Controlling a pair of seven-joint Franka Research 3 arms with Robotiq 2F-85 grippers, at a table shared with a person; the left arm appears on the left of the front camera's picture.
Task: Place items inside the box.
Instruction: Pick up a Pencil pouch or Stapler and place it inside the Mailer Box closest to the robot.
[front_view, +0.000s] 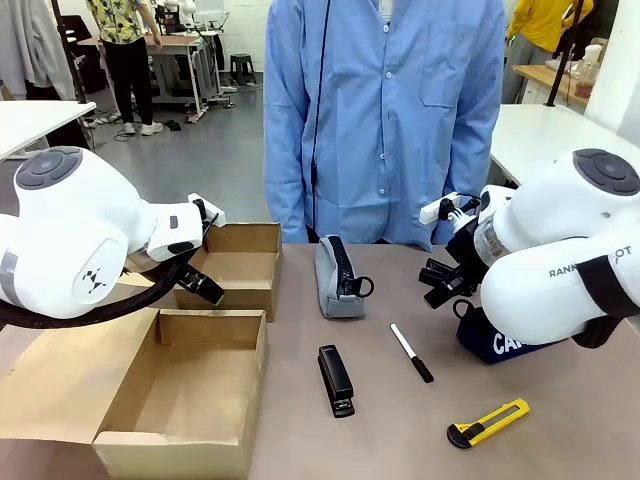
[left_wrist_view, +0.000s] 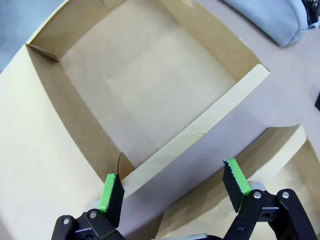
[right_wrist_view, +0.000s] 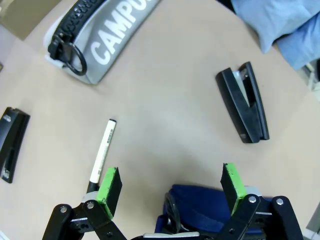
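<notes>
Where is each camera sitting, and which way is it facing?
Front: fixed between the arms, facing across the table at the person; left arm and right arm show.
Left wrist: above the smaller cardboard box, looking into it; left gripper open.
Right wrist: above the table, looking down on marker pen and dark blue pouch; right gripper open.
Shared: the grey pencil case lies in all three.

The white, rounded-shell left arm carried a grey disc cap, a small black emblem and a looping black cable. The matching white right arm bore dark lettering and a black band. The black left gripper and black right gripper had bright green pads and pale pivot pins. The person wore a light blue buttoned coat with a chest pocket.
</notes>
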